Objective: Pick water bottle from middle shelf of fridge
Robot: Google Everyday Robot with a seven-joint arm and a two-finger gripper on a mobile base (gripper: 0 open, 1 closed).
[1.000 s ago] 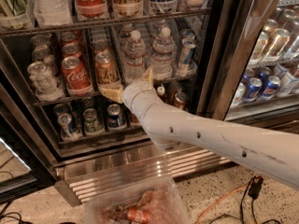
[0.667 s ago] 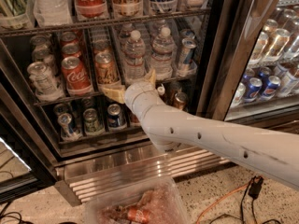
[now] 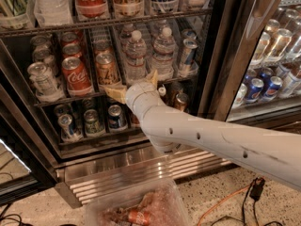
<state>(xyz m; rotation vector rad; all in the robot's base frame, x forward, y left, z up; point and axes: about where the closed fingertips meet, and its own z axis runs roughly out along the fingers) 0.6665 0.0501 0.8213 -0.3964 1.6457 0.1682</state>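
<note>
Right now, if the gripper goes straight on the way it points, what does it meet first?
Probably the base of the left water bottle on the middle shelf: the gripper points into the fridge with open jaws just before it. Depth is unclear.

Gripper (image 3: 133, 85) — fingers spread — at the water bottle's (image 3: 136, 55) base.

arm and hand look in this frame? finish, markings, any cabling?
Arm: smooth off-white tubular shell with small dark dots along it and a rounded wrist section. No cable shows on it. Hand, at the front of the middle shelf: two flat tan fingers.
</note>
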